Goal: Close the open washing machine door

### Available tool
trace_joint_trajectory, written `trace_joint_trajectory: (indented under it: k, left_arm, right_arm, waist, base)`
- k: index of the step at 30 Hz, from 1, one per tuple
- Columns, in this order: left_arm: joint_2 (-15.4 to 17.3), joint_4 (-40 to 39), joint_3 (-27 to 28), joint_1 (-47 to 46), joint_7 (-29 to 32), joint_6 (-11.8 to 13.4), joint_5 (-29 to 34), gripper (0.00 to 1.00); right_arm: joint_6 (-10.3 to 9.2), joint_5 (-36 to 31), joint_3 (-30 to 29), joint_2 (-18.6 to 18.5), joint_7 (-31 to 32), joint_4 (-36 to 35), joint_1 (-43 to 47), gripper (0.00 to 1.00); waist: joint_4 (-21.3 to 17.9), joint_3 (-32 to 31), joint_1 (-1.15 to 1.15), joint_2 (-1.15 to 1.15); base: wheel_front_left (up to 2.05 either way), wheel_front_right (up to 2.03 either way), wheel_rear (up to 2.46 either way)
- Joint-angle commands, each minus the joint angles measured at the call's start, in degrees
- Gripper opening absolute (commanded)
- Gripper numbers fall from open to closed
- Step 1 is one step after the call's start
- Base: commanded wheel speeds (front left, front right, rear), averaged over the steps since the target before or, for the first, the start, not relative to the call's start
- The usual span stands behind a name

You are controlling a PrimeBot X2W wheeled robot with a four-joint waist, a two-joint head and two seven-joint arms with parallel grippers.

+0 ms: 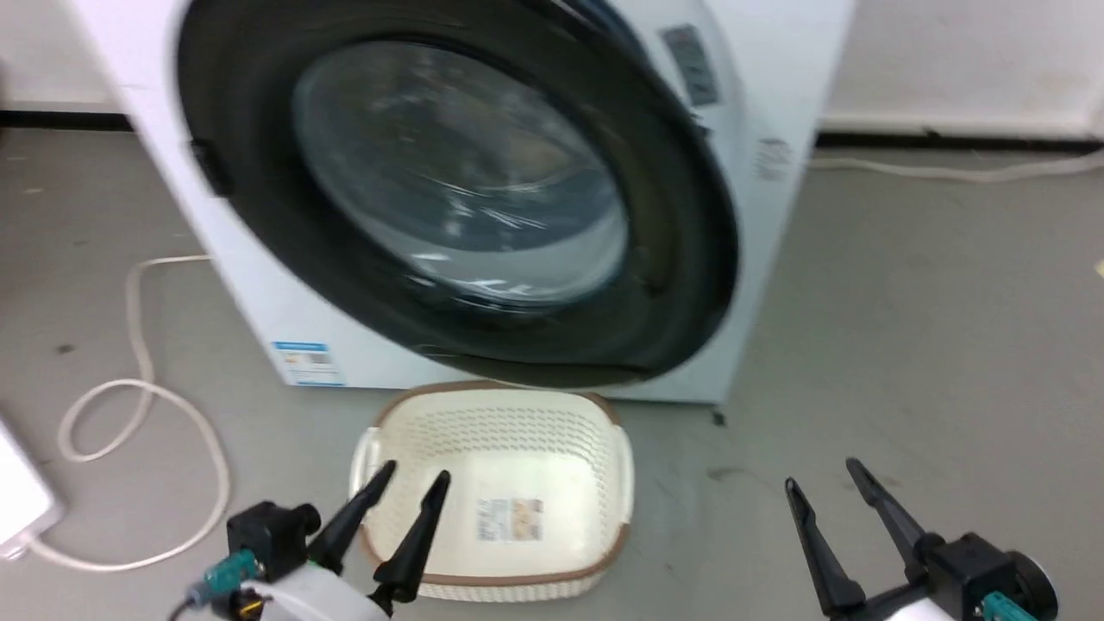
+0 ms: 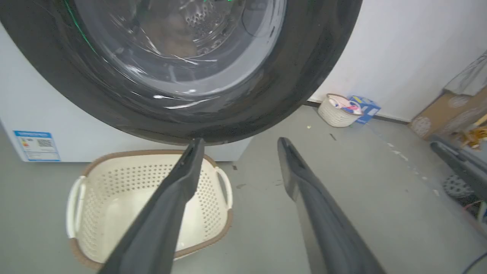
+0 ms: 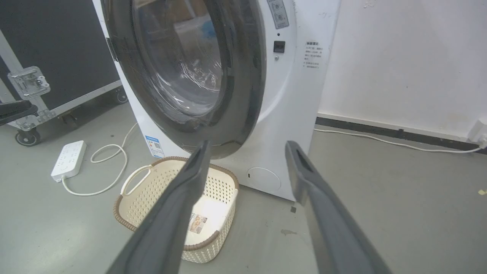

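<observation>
Door is standing partly open on the washing machine, unlatched; we're hovering left gripper and right gripper, fingers spread, empty.

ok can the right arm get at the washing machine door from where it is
Probably yes. The right gripper sits low, fingers open and empty, with only floor between it and the washing machine door. The basket lies under the door, left of that gripper, off its path.

In the right wrist view a cream basket sits on the floor at 7 o'clock. A white power strip lies at 9 o'clock, a black wheeled case at 10.
</observation>
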Motion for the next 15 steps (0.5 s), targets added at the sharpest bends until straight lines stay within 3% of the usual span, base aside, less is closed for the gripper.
trace_joint_trajectory:
  k: [1, 6, 15]
  left_arm:
    - [-0.9, -1.4, 2.0, 1.7, -0.3, 1.7, 5.5, 1.00]
    - [-6.5, -8.0, 12.4, 8.2, -0.3, 6.4, 18.4, 1.00]
    - [-13.4, -11.7, 24.0, 13.6, -0.3, 6.1, 29.6, 1.00]
  right_arm:
    - [0.05, 0.3, 0.1, -0.3, -0.2, -0.4, 1.3, 1.00]
    - [0.05, 0.2, 0.6, -0.2, -0.2, -1.1, 2.4, 1.00]
    - [0.05, 0.8, 3.2, -1.9, -0.2, -2.5, 2.8, 1.00]
  waist:
    - [4.0, -2.9, 0.01, 0.00]
    - [6.9, -3.9, 0.01, 0.00]
    - [11.8, -4.1, 0.01, 0.00]
  base:
    - [0.00, 0.00, 0.00]
    - [0.00, 0.00, 0.00]
    - [0.00, 0.00, 0.00]
